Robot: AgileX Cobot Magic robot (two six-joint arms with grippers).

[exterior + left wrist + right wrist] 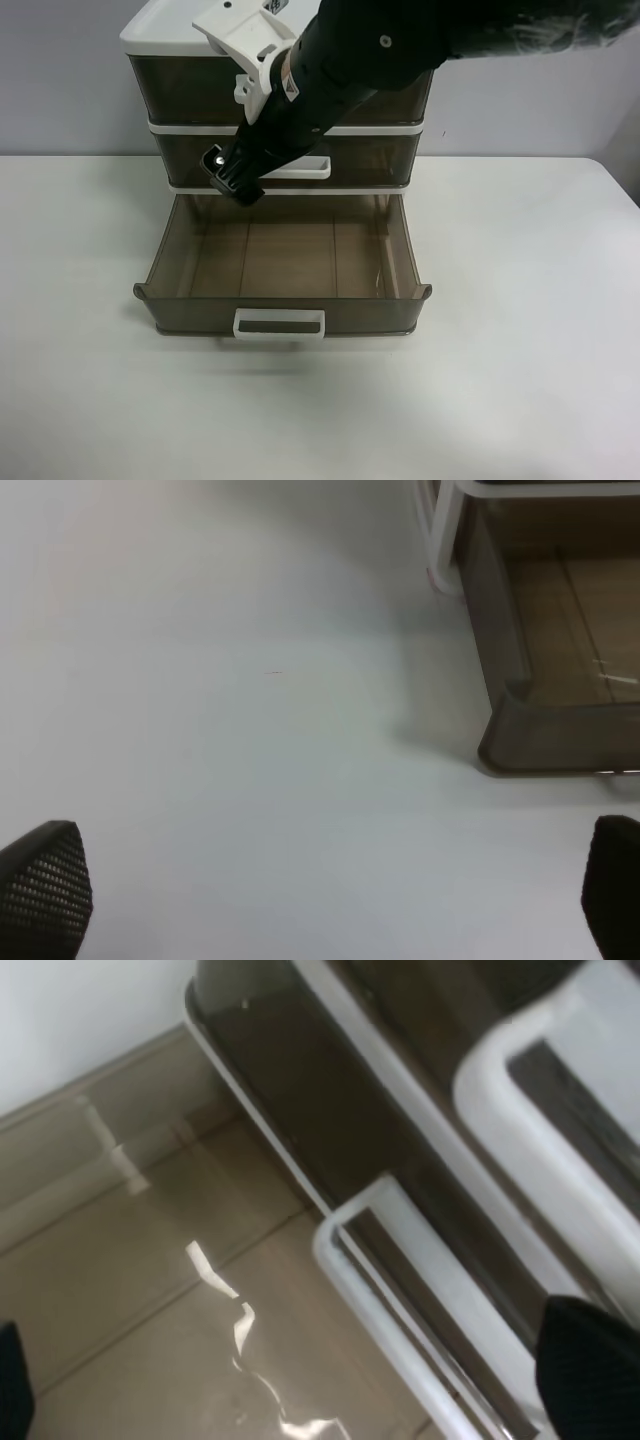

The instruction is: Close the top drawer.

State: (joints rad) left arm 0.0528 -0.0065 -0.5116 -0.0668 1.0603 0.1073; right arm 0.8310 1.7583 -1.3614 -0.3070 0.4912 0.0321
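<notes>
The top drawer (pixel 180 88) is smoky brown, under the cabinet's white lid. Its front stands about in line with the middle drawer's front. My right arm hides most of its white handle (pixel 243 88); in the right wrist view that handle (pixel 520 1130) is large and close. My right gripper (pixel 235 180) hangs in front of the middle drawer, beside its handle (pixel 300 168), above the open bottom drawer. In the right wrist view the gripper (pixel 300 1370) is open and empty, with the middle handle (pixel 400 1290) between the fingers. My left gripper (pixel 330 890) is open and empty over the table.
The bottom drawer (pixel 160 265) is pulled far out, empty, with its white handle (pixel 279 324) toward the table's front. Its corner (pixel 540 730) shows in the left wrist view. The white table (pixel 520 350) surrounds the cabinet.
</notes>
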